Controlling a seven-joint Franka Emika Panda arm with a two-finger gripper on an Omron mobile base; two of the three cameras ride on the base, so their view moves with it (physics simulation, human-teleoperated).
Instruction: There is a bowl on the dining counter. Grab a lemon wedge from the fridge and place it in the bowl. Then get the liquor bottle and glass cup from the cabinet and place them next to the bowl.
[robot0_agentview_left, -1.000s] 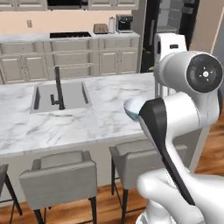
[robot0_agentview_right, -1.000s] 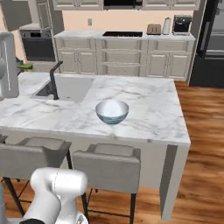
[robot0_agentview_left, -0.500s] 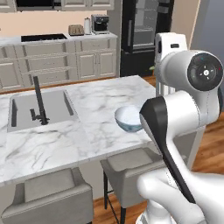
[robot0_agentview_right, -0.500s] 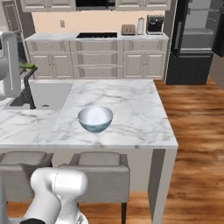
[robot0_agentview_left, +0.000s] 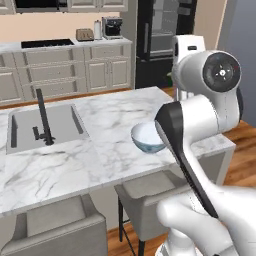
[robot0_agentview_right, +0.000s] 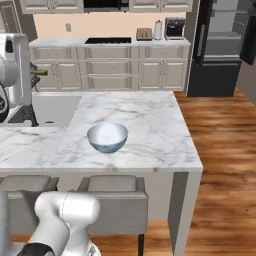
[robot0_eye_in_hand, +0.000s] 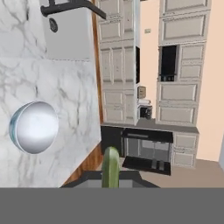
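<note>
The white bowl (robot0_agentview_left: 147, 137) (robot0_agentview_right: 107, 137) (robot0_eye_in_hand: 34, 127) stands on the marble dining counter (robot0_agentview_left: 100, 165) (robot0_agentview_right: 150, 125) (robot0_eye_in_hand: 65, 78), near its front edge. My gripper (robot0_agentview_right: 36, 74) is held up high on the near side, roughly in line with the bowl. It is shut on a greenish lemon wedge (robot0_agentview_right: 41, 72) (robot0_eye_in_hand: 110, 166), which sticks up between the fingers in the hand view. The black fridge (robot0_agentview_left: 160, 40) (robot0_agentview_right: 220, 45) stands at the far wall, its grey shelves showing. The liquor bottle and glass cup are out of view.
A steel sink (robot0_agentview_left: 45, 125) (robot0_agentview_right: 50, 107) with a black faucet (robot0_agentview_left: 44, 117) is set into the counter, left of the bowl. Grey stools (robot0_agentview_left: 55, 225) (robot0_agentview_right: 115, 200) stand along the near side. Beige drawer units (robot0_agentview_right: 110, 67) line the back wall. Wood floor (robot0_agentview_right: 220, 150) lies to the right.
The whole scene has slid left in both base views, so the base has turned to the right. The gripper stays shut on the wedge.
</note>
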